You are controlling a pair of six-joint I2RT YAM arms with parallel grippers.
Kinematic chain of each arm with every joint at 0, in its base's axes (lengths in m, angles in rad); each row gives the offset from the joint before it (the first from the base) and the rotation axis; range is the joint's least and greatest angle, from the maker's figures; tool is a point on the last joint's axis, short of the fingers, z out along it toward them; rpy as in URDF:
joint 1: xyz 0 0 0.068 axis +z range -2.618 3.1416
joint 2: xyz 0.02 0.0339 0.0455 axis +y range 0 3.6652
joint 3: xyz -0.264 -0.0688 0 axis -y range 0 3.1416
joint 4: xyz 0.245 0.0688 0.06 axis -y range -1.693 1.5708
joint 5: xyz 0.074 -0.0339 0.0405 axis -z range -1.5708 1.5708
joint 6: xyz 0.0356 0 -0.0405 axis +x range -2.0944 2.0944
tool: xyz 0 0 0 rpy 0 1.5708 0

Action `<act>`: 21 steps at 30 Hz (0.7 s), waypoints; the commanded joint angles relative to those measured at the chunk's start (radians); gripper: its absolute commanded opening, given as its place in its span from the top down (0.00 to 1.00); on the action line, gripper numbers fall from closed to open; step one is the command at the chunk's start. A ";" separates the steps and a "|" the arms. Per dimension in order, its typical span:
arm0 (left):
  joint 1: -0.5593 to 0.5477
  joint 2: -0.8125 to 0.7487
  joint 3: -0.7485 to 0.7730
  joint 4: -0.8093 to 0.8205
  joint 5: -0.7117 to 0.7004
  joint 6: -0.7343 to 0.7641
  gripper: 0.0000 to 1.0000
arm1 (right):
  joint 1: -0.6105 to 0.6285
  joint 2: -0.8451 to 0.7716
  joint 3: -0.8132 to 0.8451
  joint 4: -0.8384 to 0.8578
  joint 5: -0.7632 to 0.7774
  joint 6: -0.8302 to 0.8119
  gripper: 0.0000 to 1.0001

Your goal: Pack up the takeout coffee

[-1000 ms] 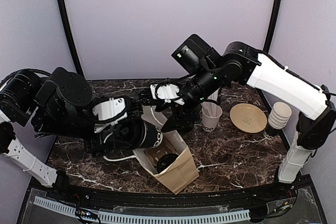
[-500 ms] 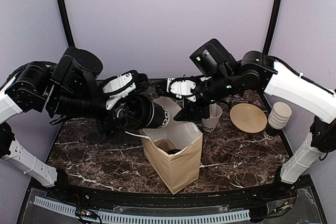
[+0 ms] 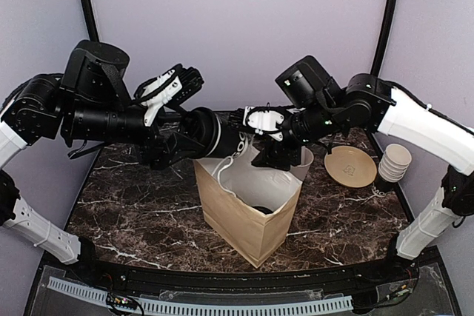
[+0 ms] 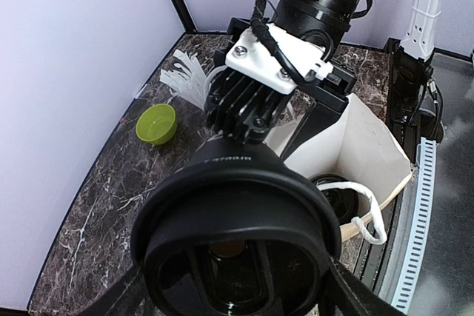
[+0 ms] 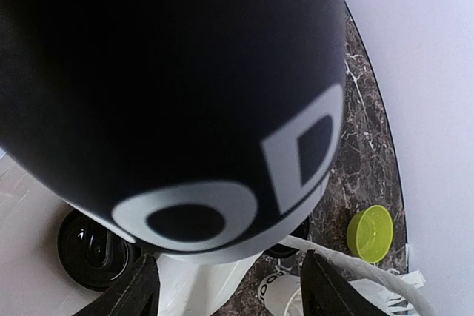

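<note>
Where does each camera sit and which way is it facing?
Top external: above and behind the bases, looking down on the table; both arms show, meeting over the paper bag.
Left wrist: on the left hand, looking along the takeout coffee it grips toward the bag's mouth; fingers flank the lid.
Right wrist: on the right hand, looking past the cup's logo into the bag; fingertips at the bottom edge.
Shared: both wrist views catch the green bowl.

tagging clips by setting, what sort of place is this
Probably a robot test cell dressed as a café counter: plain lilac walls close around a dark marble-look tabletop, which bears a brown paper bag and a stack of paper cups; a lidded black takeout cup is held near the bag.
</note>
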 commanded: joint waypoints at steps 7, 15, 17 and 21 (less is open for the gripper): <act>0.009 -0.010 0.038 -0.008 0.003 -0.007 0.53 | -0.040 -0.021 -0.023 0.043 -0.044 0.047 0.44; 0.009 -0.029 0.050 -0.023 -0.005 -0.014 0.53 | -0.059 0.003 -0.038 0.034 -0.002 0.061 0.52; 0.009 -0.028 0.059 -0.032 -0.001 -0.014 0.52 | -0.062 0.010 -0.045 0.031 -0.011 0.063 0.55; 0.009 -0.024 0.069 -0.055 -0.004 -0.010 0.53 | -0.066 0.072 -0.007 -0.034 -0.060 0.077 0.69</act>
